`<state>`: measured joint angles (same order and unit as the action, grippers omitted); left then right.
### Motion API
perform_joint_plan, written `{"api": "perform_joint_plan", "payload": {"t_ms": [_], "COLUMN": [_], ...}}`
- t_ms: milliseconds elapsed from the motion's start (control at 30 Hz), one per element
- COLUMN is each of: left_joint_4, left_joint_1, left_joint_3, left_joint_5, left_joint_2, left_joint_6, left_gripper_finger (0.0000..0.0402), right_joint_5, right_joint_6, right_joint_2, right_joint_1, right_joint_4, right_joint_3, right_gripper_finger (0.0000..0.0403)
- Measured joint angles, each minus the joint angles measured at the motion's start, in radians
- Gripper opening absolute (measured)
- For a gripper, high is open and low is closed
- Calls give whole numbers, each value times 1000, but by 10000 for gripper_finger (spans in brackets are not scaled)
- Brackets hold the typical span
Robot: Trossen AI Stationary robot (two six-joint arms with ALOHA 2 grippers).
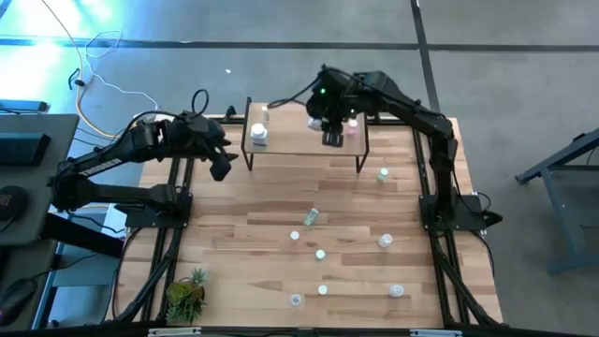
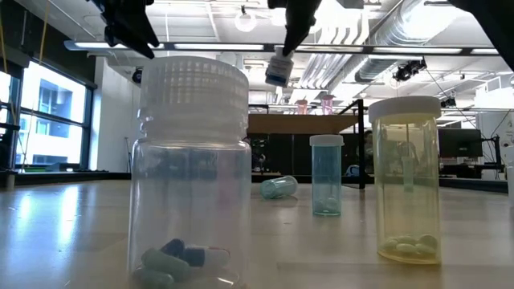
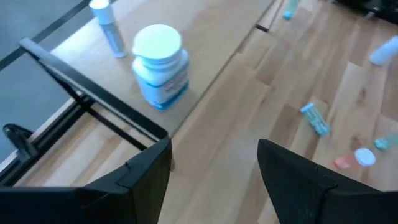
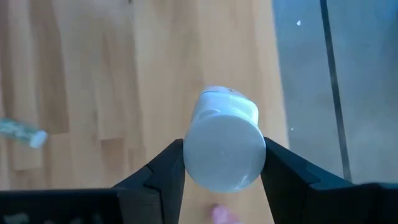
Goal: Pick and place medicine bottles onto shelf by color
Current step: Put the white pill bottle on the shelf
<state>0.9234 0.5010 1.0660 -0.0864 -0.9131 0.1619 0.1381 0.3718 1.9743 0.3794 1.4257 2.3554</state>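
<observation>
The shelf (image 1: 304, 142) is a small light-wood board on black legs at the table's far edge. Near its left end stand a white-capped bottle with a blue label (image 3: 158, 65) and a thin vial (image 3: 106, 25); pink-topped bottles (image 1: 352, 127) stand near its right end. My right gripper (image 1: 332, 134) hovers over the shelf's right half, shut on a small white bottle (image 2: 277, 68). My left gripper (image 3: 214, 149) is open and holds nothing, just off the shelf's left end (image 1: 222, 167). Several more bottles stand or lie on the tabletop (image 1: 385, 241). My right gripper pinches the small white bottle by its white cap end (image 4: 224, 149) between the two fingers, coming from above and pointing down. The bottle hangs below the fingers, slightly tilted and lifted clear above the shelf board (image 2: 305, 122).
Loose bottles are scattered over the middle and near part of the table (image 1: 320, 254), one lying on its side (image 1: 311, 216). A small potted plant (image 1: 185, 295) sits at the near left corner. Two large bottles (image 2: 189, 168) (image 2: 405, 181) stand close before the low camera.
</observation>
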Motion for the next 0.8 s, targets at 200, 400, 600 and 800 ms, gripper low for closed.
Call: {"api": "perform_joint_plan", "payload": {"t_ms": [200,400,600,800], "left_joint_4": [-1,-1,-1,-1], "left_joint_1": [54,90,108,110], "left_joint_3": [0,0,0,0], "left_joint_5": [0,0,4,4], "left_joint_2": [-1,-3,-3,-3], "left_joint_6": [2,18,29,29], "left_gripper_finger": [229,229,229,229], "right_joint_5": [-124,-215,-265,-271], "right_joint_6": [84,199,220,244], "right_joint_2": [1,15,53,53], "right_joint_1": [88,156,190,184], "right_joint_4": [-1,8,77,77], "right_joint_3": [0,0,0,0], "right_gripper_finger": [158,158,158,158]}}
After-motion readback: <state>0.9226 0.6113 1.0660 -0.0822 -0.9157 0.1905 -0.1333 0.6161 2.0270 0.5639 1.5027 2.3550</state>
